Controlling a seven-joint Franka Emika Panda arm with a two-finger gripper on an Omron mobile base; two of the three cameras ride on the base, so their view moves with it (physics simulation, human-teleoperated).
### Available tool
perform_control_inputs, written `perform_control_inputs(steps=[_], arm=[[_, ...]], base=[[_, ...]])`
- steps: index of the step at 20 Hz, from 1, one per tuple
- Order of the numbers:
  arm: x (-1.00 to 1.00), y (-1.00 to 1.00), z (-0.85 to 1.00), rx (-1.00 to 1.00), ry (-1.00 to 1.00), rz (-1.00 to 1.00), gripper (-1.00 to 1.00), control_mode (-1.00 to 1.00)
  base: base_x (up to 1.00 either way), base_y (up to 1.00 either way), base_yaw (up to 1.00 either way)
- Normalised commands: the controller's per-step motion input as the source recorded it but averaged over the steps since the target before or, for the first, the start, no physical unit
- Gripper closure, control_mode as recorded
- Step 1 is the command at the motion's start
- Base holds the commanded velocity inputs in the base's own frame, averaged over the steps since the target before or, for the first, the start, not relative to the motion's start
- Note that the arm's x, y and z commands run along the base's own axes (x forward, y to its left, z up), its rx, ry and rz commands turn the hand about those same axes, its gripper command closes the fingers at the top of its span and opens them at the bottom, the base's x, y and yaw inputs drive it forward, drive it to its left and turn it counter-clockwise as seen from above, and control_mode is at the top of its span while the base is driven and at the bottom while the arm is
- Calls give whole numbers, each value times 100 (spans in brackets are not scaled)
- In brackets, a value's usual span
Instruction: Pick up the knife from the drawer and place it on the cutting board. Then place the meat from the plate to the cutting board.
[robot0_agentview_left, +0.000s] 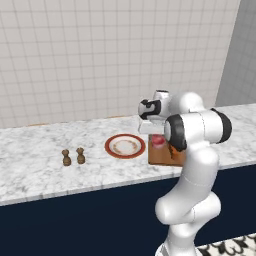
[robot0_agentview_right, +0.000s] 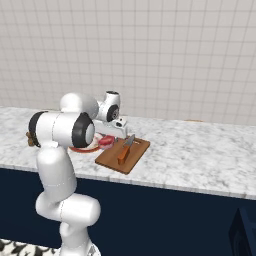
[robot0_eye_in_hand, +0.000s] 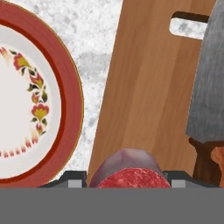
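Counter (robot0_agentview_left: 35, 155): plate (robot0_agentview_left: 125, 146), cutting board (robot0_agentview_right: 131, 157), shakers (robot0_agentview_left: 73, 157)

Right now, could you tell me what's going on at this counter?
The robot's hand holds the meat between its fingers, just over the left edge of the cutting board. The knife already lies on the board. The plate beside it sits bare on the marble counter. The meat has not been released yet.

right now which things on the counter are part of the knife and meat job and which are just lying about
Part of the job:
- knife, lying on the cutting board
- meat, between the gripper fingers, over the board's edge
- plate, nothing on it, left of the board in the left base view

Just lying about:
- two small brown shakers, further left of the plate
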Motion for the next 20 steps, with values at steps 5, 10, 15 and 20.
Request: perform_control_inputs(steps=[5,10,15,20], arm=[[-2,-3,0,3,0,6,100,-100],[0,0,0,0,0,3,100,-100],[5,-18,-3,0,0,4,100,-100],[11,-14,-7,0,0,3,100,-100]], base=[[0,0,0],[0,0,0],[0,0,0],[0,0,0]])
